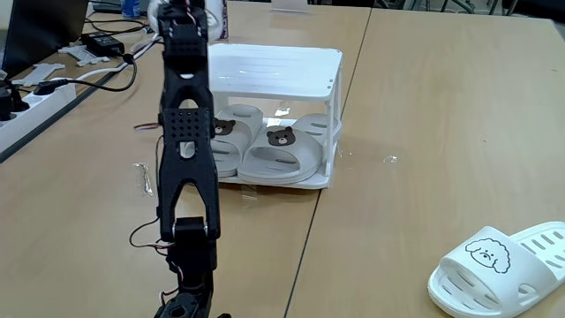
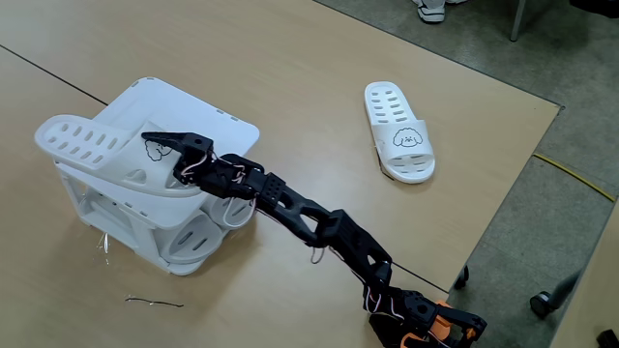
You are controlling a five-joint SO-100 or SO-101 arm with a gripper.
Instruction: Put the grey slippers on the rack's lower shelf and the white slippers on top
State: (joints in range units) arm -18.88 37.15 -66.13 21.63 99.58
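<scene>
The white rack point(image 1: 274, 62) stands mid-table with both grey slippers point(image 1: 282, 152) side by side on its lower shelf point(image 1: 311, 184), bear emblems facing the camera. In the other fixed view the grey slippers point(image 2: 198, 232) show beneath the rack's point(image 2: 221, 121) slatted top. One white slipper point(image 2: 92, 143) is held tilted above that top, its heel overhanging the left edge. My gripper point(image 2: 166, 147) is shut on its dog-face strap. The black arm point(image 1: 185, 132) rises in front of the rack. A second white slipper point(image 2: 399, 130) lies on the table, apart from the rack, also seen at the lower right point(image 1: 503, 265).
A power strip point(image 1: 31, 97), a black adapter point(image 1: 106, 42) and cables lie at the table's left. Loose wire bits point(image 2: 155, 303) lie near the rack. The table edge point(image 2: 503, 193) drops to the floor on the right.
</scene>
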